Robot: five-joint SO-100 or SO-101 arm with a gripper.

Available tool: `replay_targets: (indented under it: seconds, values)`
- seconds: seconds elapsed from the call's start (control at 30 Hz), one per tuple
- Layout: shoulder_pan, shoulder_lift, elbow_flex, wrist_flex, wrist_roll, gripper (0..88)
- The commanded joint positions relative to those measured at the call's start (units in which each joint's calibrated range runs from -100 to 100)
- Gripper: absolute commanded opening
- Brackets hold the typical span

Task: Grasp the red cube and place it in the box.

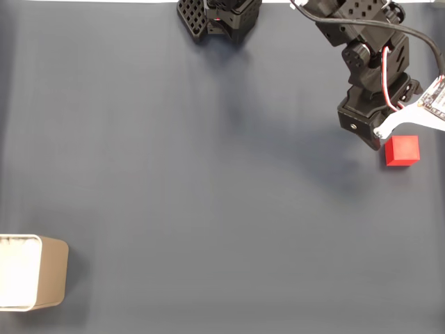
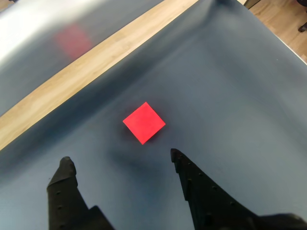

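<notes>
One box (image 1: 42,273) cut off, pincer (image 2: 120,163) tips visible

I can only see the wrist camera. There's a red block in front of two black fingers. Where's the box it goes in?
Observer: The box shows in the fixed view, at the bottom left edge of the dark mat.
Operator: Is that near the red cube?
Observer: No. The red cube sits far off at the right side, just below the arm.
Operator: Is anything in the way between them?
Observer: Nothing; bare mat lies between them. Your wrist view shows the hand open, short of the cube.
</notes>
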Motion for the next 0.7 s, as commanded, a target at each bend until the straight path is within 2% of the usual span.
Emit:
replay_targets:
  seconds: [0.0,0.67]
  values:
    - [-0.82,0.40,-1.99,-1.69,-0.49,45.2]
    - [-1.96,9.24,-9.11,-3.41,-1.37,45.2]
